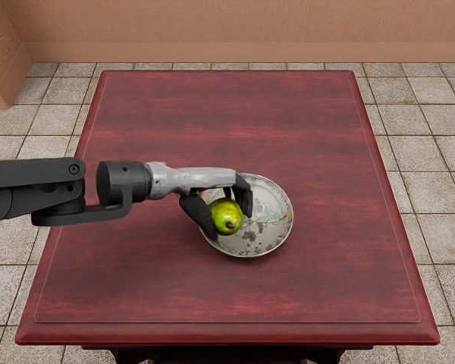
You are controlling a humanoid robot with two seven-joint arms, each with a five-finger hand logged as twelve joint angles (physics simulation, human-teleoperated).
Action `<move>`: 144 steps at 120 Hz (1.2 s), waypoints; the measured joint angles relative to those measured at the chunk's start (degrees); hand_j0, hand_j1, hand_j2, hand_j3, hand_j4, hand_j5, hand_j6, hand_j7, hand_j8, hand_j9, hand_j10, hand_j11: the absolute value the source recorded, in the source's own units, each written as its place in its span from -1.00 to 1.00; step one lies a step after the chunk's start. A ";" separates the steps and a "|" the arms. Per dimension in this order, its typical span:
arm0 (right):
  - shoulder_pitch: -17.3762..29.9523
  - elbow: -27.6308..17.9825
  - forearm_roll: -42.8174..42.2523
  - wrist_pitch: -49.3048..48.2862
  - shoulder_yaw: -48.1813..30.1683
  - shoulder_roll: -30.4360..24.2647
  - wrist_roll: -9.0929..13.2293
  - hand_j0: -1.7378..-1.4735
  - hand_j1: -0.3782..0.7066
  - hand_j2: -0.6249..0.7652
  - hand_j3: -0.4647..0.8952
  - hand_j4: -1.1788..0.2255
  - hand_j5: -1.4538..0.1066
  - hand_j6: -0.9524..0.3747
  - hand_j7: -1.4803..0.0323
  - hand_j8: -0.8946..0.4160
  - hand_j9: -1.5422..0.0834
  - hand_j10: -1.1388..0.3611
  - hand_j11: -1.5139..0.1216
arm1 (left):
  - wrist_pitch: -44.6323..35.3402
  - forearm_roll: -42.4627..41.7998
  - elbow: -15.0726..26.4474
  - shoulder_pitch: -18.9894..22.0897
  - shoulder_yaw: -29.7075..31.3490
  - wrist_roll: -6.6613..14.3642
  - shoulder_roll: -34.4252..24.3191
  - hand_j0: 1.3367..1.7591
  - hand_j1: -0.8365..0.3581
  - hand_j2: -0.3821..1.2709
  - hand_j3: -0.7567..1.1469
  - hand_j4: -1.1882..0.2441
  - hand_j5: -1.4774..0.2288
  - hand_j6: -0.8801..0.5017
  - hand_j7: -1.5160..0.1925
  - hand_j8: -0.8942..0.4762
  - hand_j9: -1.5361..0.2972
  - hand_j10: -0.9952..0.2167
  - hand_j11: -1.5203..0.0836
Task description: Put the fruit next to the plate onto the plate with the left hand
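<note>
A green fruit (227, 217), pear-like with a dark spot, is over the left part of the patterned plate (273, 205). My left hand (221, 206) reaches in from the left, its dark fingers (198, 214) curled around the fruit on both sides. The plate sits near the middle of the red table, toward the front. Whether the fruit rests on the plate or hangs just above it cannot be told. No right arm shows.
The dark red wooden table (227, 129) has a raised border; its edges run close to the frame at the front. Tiled floor (432, 152) surrounds it, and a tan wall lies at the back.
</note>
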State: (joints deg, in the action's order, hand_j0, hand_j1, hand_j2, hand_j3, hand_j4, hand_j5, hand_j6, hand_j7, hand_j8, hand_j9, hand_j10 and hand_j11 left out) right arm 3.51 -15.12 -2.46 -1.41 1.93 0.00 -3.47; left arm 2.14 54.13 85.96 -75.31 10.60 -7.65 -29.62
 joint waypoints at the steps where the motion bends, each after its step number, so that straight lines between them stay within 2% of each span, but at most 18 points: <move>1: 0.00 0.00 0.00 0.00 0.00 0.00 0.00 -0.40 -0.90 -0.11 -0.32 0.65 0.83 0.41 0.92 0.33 0.87 0.49 0.82 | 0.00 -0.01 -0.01 -0.01 0.00 0.00 0.00 0.51 0.05 -0.23 -0.20 -0.13 -0.23 -0.41 -0.15 -0.22 -0.19 -0.07 -0.08; 15: 0.00 0.00 0.00 0.00 0.00 0.00 0.01 -0.40 -0.90 -0.11 -0.32 0.65 0.83 0.41 0.92 0.33 0.87 0.49 0.82 | -0.07 -0.09 -0.06 -0.01 -0.02 0.00 0.00 0.51 0.06 -0.28 -0.20 -0.07 -0.14 -0.44 -0.07 -0.25 -0.12 -0.08 0.00; 45: 0.00 0.00 -0.01 0.00 0.00 0.00 -0.01 -0.40 -0.90 -0.11 -0.32 0.65 0.83 0.41 0.92 0.33 0.86 0.49 0.82 | -1.50 -0.27 -0.09 -0.05 -0.06 0.01 0.00 0.52 0.26 -0.40 -0.20 0.13 0.13 -0.26 0.18 -0.19 0.12 0.05 0.26; 72: 0.00 0.00 0.00 0.00 0.00 0.00 0.00 -0.40 -0.90 -0.11 -0.32 0.65 0.83 0.40 0.92 0.33 0.86 0.49 0.82 | -1.67 -0.66 -0.09 -1.48 -0.47 -0.03 -0.30 0.52 0.47 -0.46 -0.20 0.29 0.33 -0.10 0.37 -0.06 0.30 0.22 0.47; 96: 0.00 0.00 0.00 0.00 0.00 0.00 -0.02 -0.40 -0.90 -0.11 -0.32 0.65 0.83 0.40 0.92 0.33 0.86 0.49 0.82 | -0.83 -5.10 -0.03 -2.70 -3.24 -0.48 -2.84 0.52 0.77 -0.50 -0.20 0.51 0.56 0.12 0.61 0.15 0.52 0.47 0.72; 109: 0.00 0.00 0.00 0.00 0.00 0.00 -0.01 -0.40 -0.90 -0.11 -0.32 0.65 0.83 0.40 0.92 0.33 0.86 0.49 0.82 | 1.90 -15.72 0.15 -1.90 -6.78 -0.53 -9.61 0.52 0.86 -0.52 -0.20 0.57 0.63 0.18 0.67 0.21 0.58 0.53 0.79; 126: 0.00 0.00 0.00 0.00 0.00 0.00 0.00 -0.40 -0.90 -0.11 -0.32 0.65 0.83 0.40 0.92 0.33 0.86 0.49 0.82 | 18.94 -33.33 0.03 -1.01 -12.47 -0.52 -20.04 0.52 0.92 -0.53 -0.20 0.61 0.68 0.22 0.72 0.25 0.62 0.58 0.84; 133: 0.00 0.00 -0.01 0.00 0.00 0.00 0.01 -0.40 -0.90 -0.11 -0.32 0.65 0.83 0.40 0.92 0.33 0.86 0.49 0.82 | 23.15 -39.12 -0.02 1.30 -13.71 -0.52 -22.75 0.52 0.93 -0.53 -0.20 0.62 0.69 0.23 0.73 0.26 0.64 0.60 0.85; 144: 0.00 0.00 0.00 0.00 0.00 0.00 -0.01 -0.40 -0.90 -0.11 -0.32 0.65 0.83 0.40 0.92 0.33 0.86 0.49 0.82 | 28.36 -46.55 -0.06 2.57 -14.66 -0.46 -26.14 0.52 0.95 -0.53 -0.20 0.63 0.70 0.24 0.74 0.28 0.65 0.61 0.86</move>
State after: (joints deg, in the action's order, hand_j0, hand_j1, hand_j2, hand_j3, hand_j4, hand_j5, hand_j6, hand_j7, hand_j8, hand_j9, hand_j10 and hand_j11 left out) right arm 3.51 -15.12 -2.47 -1.41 1.93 0.00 -3.48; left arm 30.50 7.58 85.90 -72.74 -4.05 -8.11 -55.76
